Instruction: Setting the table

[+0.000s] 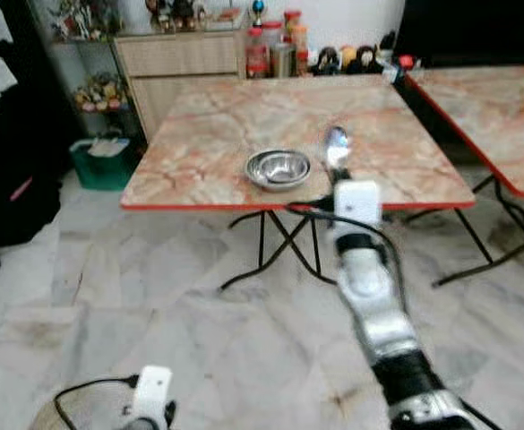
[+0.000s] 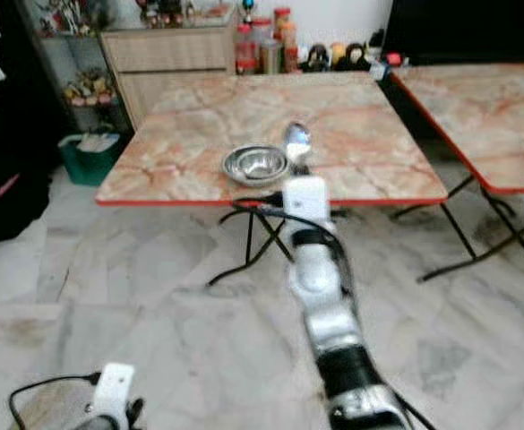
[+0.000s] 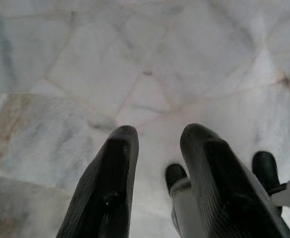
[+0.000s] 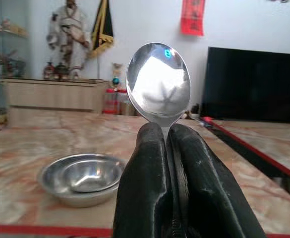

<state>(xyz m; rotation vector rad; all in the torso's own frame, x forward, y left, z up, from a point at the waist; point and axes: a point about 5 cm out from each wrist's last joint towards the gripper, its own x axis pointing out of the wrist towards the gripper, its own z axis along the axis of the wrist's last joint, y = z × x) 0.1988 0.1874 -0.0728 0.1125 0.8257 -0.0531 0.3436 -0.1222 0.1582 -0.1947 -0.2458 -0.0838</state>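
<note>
Nearest the head camera, the left claw (image 3: 157,173) hangs idle over the floor (image 3: 85,74), fingers parted and empty. One marble-patterned table (image 1: 208,134) stands ahead of the right claw (image 4: 167,148), with a second table (image 1: 503,107) off to that claw's right. Two nested steel bowls sit near the table's front edge, just ahead and left of the right claw. One spoon (image 4: 158,84) stands upright in the right claw, clenched by its handle, its head above the fingertips. Being stiff, light, polished metal, the spoon looks likely to slip or twist; holding it low on the handle seems sound, and the bowls should slide easily.
</note>
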